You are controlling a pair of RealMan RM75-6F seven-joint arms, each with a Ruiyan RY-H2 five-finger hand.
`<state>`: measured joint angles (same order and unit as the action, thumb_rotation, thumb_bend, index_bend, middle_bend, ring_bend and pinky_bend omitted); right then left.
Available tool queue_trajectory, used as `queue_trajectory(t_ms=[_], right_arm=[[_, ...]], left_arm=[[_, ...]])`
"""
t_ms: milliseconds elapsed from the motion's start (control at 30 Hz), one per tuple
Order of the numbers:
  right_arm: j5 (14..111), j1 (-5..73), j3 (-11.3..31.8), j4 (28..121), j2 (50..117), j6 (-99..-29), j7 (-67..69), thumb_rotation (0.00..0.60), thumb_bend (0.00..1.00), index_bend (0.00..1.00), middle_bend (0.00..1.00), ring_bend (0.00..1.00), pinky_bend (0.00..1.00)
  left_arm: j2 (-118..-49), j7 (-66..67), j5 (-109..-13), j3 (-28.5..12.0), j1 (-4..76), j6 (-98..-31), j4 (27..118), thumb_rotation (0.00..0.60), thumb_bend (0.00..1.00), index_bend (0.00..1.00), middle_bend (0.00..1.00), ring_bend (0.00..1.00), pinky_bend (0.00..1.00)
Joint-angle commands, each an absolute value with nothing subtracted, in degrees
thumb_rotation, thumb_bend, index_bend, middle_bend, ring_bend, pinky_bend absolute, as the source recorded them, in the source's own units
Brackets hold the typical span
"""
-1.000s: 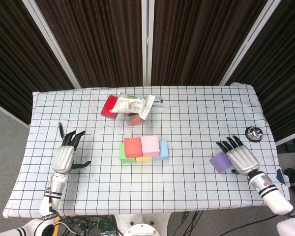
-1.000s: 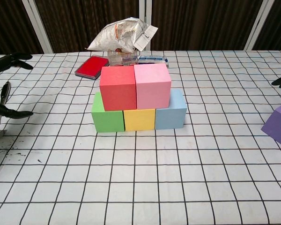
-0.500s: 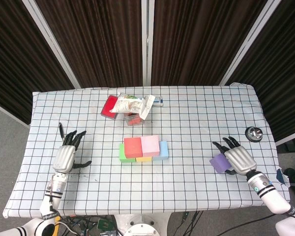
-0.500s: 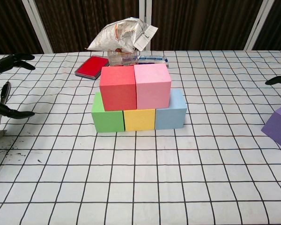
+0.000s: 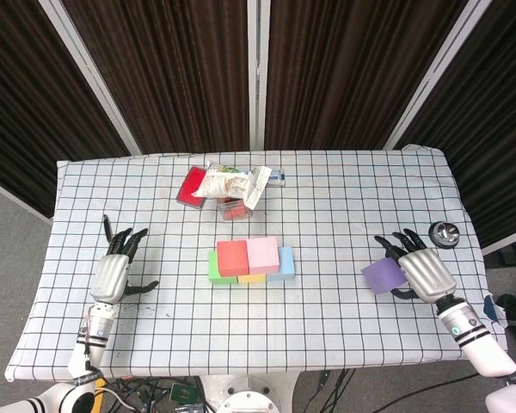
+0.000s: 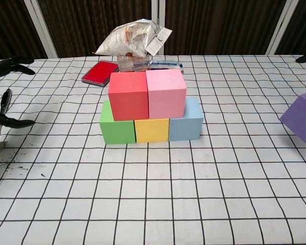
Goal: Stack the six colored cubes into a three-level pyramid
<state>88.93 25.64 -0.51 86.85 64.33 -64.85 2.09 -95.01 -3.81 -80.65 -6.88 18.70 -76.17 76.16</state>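
Purple cube (image 6: 302,115) now lifted in right hand (image 5: 426,274); five cubes stacked.

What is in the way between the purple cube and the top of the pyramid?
Nothing visible. The right hand holds the purple cube, and only bare table lies between it and the red cube and pink cube, whose tops are free.

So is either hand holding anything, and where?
The right hand grips the purple cube by its sides, tilted. The left hand holds nothing.
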Motion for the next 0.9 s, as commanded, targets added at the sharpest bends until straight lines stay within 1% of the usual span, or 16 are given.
queue_trajectory(t_ms=[33, 167, 267, 433, 567, 667, 733, 900], right_arm=[[89.0, 26.2, 1.7, 91.9, 61.1, -66.4, -0.1, 0.600, 0.11, 0.00, 0.47, 0.08, 0.00], [88.2, 28.3, 5.2, 99.9, 56.8, -66.6, -2.0, 0.600, 0.11, 0.00, 0.48, 0.09, 0.00], [86.9, 31.2, 8.4, 105.4, 54.4, -64.7, -3.8, 0.600, 0.11, 0.00, 0.49, 0.09, 0.00], [81.0, 37.5, 13.6, 111.1, 53.4, -58.6, -10.4, 0.600, 0.11, 0.00, 0.49, 0.09, 0.00], [71.6, 44.1, 17.3, 114.1, 55.0, -51.9, -14.5, 0.600, 0.11, 0.00, 0.49, 0.09, 0.00], [64.3, 49.1, 18.9, 114.4, 56.5, -47.3, -17.2, 0.600, 0.11, 0.00, 0.49, 0.10, 0.00], [60.7, 51.9, 19.2, 114.3, 57.6, -45.6, -19.4, 0.600, 0.11, 0.00, 0.49, 0.10, 0.00], [52.7, 57.9, 18.6, 115.3, 59.7, -45.3, -26.4, 0.600, 0.11, 0.00, 0.50, 0.10, 0.00]], left_arm=[[-94.9, -4.0, -80.8, -6.7, 18.5, -76.3, 76.2, 0.600, 0.00, 0.09, 0.13, 0.00, 0.01], [-94.6, -4.7, -81.0, -6.5, 18.1, -77.0, 76.3, 0.600, 0.00, 0.08, 0.13, 0.00, 0.01], [-94.2, -5.3, -81.4, -6.4, 17.5, -77.9, 76.4, 0.600, 0.00, 0.08, 0.13, 0.00, 0.01], [-93.0, -6.2, -82.2, -6.1, 16.5, -79.7, 77.1, 0.600, 0.00, 0.08, 0.13, 0.00, 0.01], [-92.0, -6.9, -82.8, -5.7, 15.9, -80.6, 77.7, 0.600, 0.00, 0.08, 0.13, 0.00, 0.01], [-91.7, -7.4, -83.3, -5.4, 15.6, -80.9, 77.8, 0.600, 0.00, 0.09, 0.13, 0.00, 0.01], [-91.6, -7.6, -83.5, -5.2, 15.4, -81.1, 77.8, 0.600, 0.00, 0.09, 0.13, 0.00, 0.01], [-91.4, -8.7, -84.0, -4.8, 15.1, -81.3, 77.6, 0.600, 0.00, 0.09, 0.13, 0.00, 0.01]])
